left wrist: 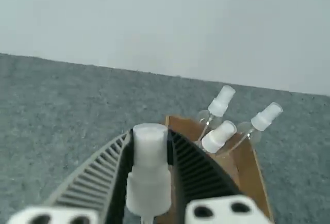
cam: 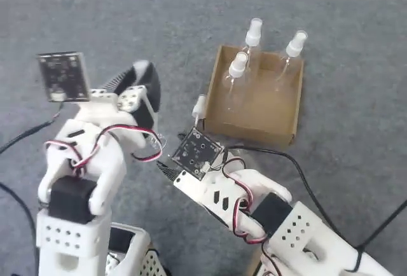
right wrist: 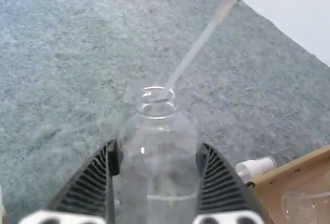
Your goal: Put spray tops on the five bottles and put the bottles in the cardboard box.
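High view: a grey carpeted table [cam: 356,161] carries the cardboard box [cam: 254,133], which stands open near the far right. Inside it three bottles [cam: 236,82] stand upright, each with a white spray top on; two are at the back and one is nearer the front left.

The right gripper [right wrist: 157,149] is clamped on a clear bottle [right wrist: 157,182] with an open neck, held over the carpet and apart from the box. The bottle's base is cut off at the frame edge.

The left gripper [left wrist: 149,136] is closed on a white spray top [left wrist: 149,177], nozzle end up, with the box beyond it. A thin dip tube [right wrist: 198,41] slants down to the open bottle's mouth; its upper end is cut off, and how far it enters cannot be told.

A loose spray top [cam: 200,106] lies on the carpet just beside the box's left wall.
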### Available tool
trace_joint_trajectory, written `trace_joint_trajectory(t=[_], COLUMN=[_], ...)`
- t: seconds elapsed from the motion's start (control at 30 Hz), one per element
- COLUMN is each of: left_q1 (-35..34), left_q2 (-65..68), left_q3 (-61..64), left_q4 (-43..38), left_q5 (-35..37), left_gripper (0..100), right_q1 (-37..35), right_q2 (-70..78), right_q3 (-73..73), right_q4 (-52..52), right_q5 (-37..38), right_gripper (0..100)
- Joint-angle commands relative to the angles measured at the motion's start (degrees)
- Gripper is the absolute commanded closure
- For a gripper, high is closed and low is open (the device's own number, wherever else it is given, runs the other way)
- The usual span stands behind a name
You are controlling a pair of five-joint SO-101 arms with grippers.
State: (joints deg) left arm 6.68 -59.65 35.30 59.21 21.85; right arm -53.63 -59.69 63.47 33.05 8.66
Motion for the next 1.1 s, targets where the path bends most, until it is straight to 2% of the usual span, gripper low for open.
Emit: trace_joint_trajectory(t=[0.0, 0.1, 0.17, 0.33, 0.57, 0.7, 0.8, 1.07], left_q1=[1.2, 0.9, 1.2, 1.3, 1.3, 1.3, 1.3, 0.9], left_q2=[-1.1, -1.1, -1.1, -1.1, -2.4, -9.8, -13.1, -9.8], left_q3=[2.5, 4.2, 5.7, 7.8, 7.8, 7.9, 9.3, 7.4], left_q4=[-1.5, -1.5, -1.5, -1.6, -0.7, 0.9, 0.8, -1.1], left_q5=[0.5, 0.4, 0.4, 0.2, -4.7, -5.2, -8.4, -8.6], left_gripper=[99, 99, 99, 99, 99, 92, 87, 86], right_q1=[1.5, 5.4, 7.3, 7.7, 7.8, 7.8, 7.8, 7.8], right_q2=[-2.2, -1.6, -1.6, -1.5, -1.5, -1.5, -1.5, -1.5], right_q3=[0.4, 2.0, 2.1, 3.3, 4.6, 4.6, 4.6, 4.7], right_q4=[-5.1, -10.2, -12.2, -15.0, -16.4, -16.1, -16.0, -15.8], right_q5=[-2.4, -9.6, -11.7, -11.6, -11.5, -11.5, -11.5, -11.5], right_gripper=[99.3, 99.3, 99.3, 99.3, 99.3, 99.3, 99.3, 99.3])
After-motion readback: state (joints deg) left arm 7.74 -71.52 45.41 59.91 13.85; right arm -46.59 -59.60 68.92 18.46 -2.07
